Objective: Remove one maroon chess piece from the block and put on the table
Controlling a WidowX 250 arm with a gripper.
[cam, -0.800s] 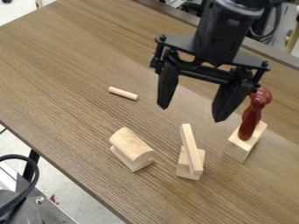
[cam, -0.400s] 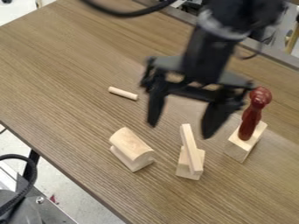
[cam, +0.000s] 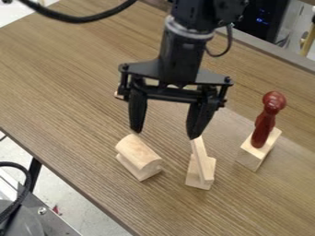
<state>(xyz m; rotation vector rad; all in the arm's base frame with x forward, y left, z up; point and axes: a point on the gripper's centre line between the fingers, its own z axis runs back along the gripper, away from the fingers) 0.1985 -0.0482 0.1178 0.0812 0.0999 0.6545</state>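
Note:
The black gripper (cam: 165, 134) hangs open over the middle of the table, its fingers wide apart with nothing between them. To its right, a maroon chess piece (cam: 265, 123) stands upright on a light wooden block (cam: 259, 152), apart from the gripper. The brown wood-grain table (cam: 67, 78) carries the block near its right side. The tip of the gripper's right-hand finger overlaps the top of a leaning wooden plank in the view; whether they touch, I cannot tell.
A wooden plank (cam: 202, 161) leans on a small block (cam: 200, 179) below the gripper. Left of that, a round-topped wooden piece (cam: 139, 152) rests on another block. A wooden dowel (cam: 118, 96) is mostly behind the gripper. The table's front edge runs diagonally at lower left.
The gripper has moved left and somewhat down in the view, away from the maroon piece, staying open. The chess piece and the wooden blocks have kept their places.

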